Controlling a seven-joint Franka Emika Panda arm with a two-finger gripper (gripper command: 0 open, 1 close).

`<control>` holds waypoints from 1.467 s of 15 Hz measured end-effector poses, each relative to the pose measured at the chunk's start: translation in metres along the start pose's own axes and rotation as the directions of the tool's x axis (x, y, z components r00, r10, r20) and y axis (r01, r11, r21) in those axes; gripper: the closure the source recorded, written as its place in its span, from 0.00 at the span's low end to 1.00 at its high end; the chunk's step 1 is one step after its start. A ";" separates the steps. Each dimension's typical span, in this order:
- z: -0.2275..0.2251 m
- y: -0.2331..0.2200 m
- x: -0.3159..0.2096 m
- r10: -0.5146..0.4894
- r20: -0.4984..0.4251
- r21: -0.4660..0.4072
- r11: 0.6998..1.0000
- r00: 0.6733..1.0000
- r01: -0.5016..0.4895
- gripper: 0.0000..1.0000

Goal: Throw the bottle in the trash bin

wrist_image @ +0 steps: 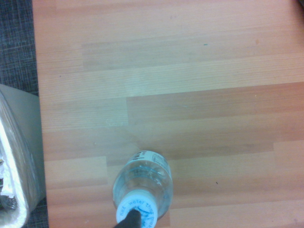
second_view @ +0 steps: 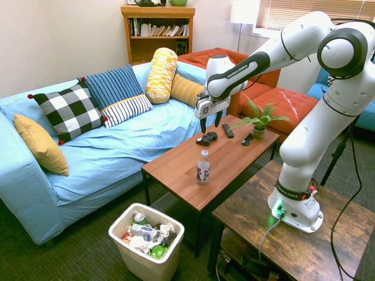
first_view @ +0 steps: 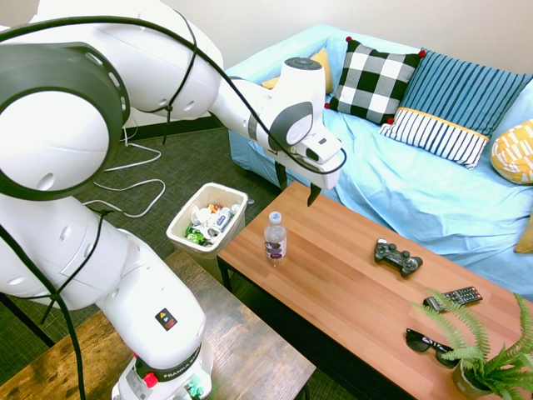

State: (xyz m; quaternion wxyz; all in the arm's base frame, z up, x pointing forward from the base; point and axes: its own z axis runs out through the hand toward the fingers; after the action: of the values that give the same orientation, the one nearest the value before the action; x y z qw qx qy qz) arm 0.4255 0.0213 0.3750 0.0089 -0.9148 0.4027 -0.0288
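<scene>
In the wrist view we lose a bit of the bottle cap and most of the trash bin past the edge; label print perhaps unreadable, blurred.

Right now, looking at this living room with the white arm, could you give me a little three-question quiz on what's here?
1. True or false: the small clear plastic bottle with the white cap stands upright on the long wooden coffee table.
2. The cream plastic trash bin sits: A) on the sofa; B) on the floor off the table's end; C) on the table.
3. Fill in: the two-finger gripper hangs above the table, holding ______.

Key: 1 true. 2 B. 3 nothing.
</scene>
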 end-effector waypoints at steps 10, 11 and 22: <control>0.054 -0.033 -0.045 -0.019 0.017 -0.007 1.000 1.000 0.019 0.00; 0.061 -0.033 -0.053 -0.011 0.023 -0.018 1.000 1.000 0.012 0.00; 0.145 -0.023 -0.057 0.048 0.036 -0.084 0.995 0.998 -0.045 1.00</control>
State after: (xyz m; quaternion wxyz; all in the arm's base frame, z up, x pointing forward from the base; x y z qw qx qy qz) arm 0.4127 0.0783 0.2284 -0.0210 -0.9052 0.4244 0.0058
